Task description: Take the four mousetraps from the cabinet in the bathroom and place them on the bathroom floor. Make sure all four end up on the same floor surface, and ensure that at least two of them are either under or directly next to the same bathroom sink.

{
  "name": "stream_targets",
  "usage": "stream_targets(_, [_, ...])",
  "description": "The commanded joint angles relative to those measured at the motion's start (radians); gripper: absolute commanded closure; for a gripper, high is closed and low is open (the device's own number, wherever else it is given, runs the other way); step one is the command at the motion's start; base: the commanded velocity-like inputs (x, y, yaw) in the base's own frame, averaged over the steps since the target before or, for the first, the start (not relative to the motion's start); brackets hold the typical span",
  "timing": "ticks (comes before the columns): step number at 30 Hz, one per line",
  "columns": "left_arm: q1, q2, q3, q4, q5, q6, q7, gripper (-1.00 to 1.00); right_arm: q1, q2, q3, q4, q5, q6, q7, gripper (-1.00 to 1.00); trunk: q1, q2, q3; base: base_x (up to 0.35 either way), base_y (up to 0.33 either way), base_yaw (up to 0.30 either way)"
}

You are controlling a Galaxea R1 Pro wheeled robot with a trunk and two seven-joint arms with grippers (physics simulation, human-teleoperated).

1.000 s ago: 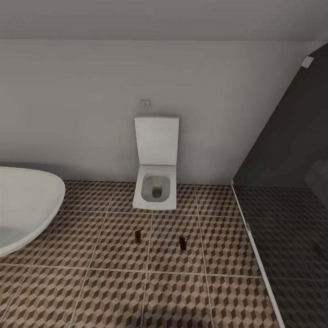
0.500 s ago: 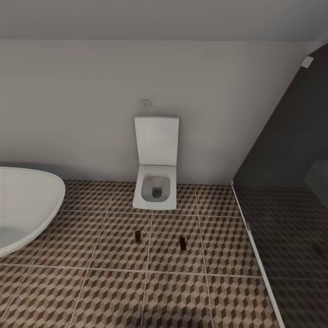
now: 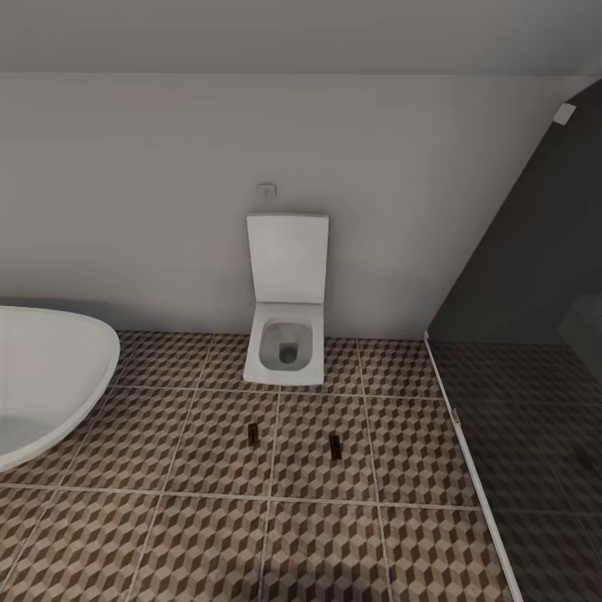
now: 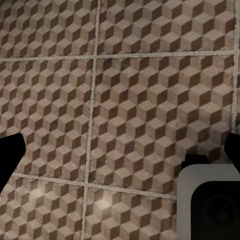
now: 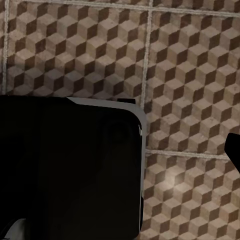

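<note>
Two mousetraps lie flat on the bathroom floor (image 3: 217,518) in front of the toilet, one (image 3: 252,432) to the left and one (image 3: 335,446) to the right. They show as small dark brown rectangles, about a tile's width apart. The cabinet is out of view. In the left wrist view my left gripper (image 4: 121,150) hangs open over bare patterned tiles (image 4: 135,100), its dark fingertips at the two side edges with nothing between them. In the right wrist view one dark fingertip (image 5: 234,151) of my right gripper stands far out at the frame's edge above the tiles (image 5: 190,75); the gripper is open and holds nothing.
A white toilet (image 3: 286,334) with its lid up stands against the back wall. A white oval basin (image 3: 50,376) juts in from the left. A dark glass partition (image 3: 518,334) with a floor rail closes the right side. My robot's black base (image 5: 70,165) covers part of the right wrist view.
</note>
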State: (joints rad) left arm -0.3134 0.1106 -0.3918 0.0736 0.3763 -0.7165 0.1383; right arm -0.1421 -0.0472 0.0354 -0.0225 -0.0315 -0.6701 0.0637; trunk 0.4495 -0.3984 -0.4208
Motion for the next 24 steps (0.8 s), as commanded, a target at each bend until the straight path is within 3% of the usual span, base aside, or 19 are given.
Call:
stream_targets(1, [-0.001,0.000,-0.009,0.003,0.003,-0.004,0.004,-1.00,-0.001,0.000,0.003,0.001,-0.004,-0.003,0.004,-1.00,0.000,-0.002,-0.001,0.000,0.000,0.000])
stream_targets(24, [-0.001,0.000,-0.009,0.003,0.003,-0.004,0.004,-1.00,-0.001,0.000,0.003,0.001,-0.004,-0.003,0.004,-1.00,0.000,-0.002,-0.001,0.000,0.000,0.000])
